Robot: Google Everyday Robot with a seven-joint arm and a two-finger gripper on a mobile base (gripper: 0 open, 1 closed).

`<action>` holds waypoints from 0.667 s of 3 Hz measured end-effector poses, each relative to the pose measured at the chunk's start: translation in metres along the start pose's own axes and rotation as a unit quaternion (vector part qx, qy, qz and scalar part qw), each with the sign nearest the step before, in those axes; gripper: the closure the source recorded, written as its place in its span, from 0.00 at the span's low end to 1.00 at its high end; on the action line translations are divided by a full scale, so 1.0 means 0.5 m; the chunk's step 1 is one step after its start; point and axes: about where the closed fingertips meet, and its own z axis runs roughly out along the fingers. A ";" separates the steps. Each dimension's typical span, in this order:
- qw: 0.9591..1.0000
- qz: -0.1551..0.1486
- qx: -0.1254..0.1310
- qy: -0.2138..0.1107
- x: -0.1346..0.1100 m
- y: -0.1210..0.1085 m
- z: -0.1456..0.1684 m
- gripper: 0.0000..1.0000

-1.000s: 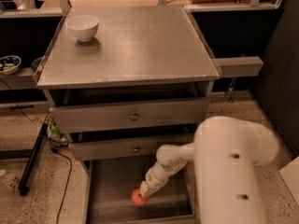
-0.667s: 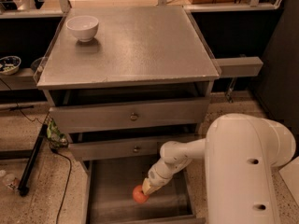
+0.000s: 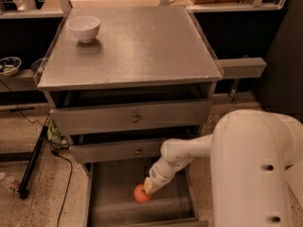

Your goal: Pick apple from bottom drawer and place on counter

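The apple is small, round and red-orange, and is held in my gripper above the flat grey floor of the open bottom drawer. My gripper reaches down into the drawer on a white arm and sits right at the apple's upper right side, holding it. The counter is the broad grey metal cabinet top above the drawers.
A white bowl stands on the counter's back left corner. Two grey drawers with brass knobs sit above the open drawer. A narrow grey ledge juts out at right. A black stand leg and cable lie on the speckled floor at left.
The arm's white body has shifted right and swung closer in view. The gripper stays at the apple in the drawer; the apple has risen a little with the gripper.
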 end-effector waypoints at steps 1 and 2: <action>1.000 -0.009 0.019 -0.010 0.001 0.023 -0.058 1.00; 0.999 -0.018 0.036 -0.028 0.006 0.042 -0.120 1.00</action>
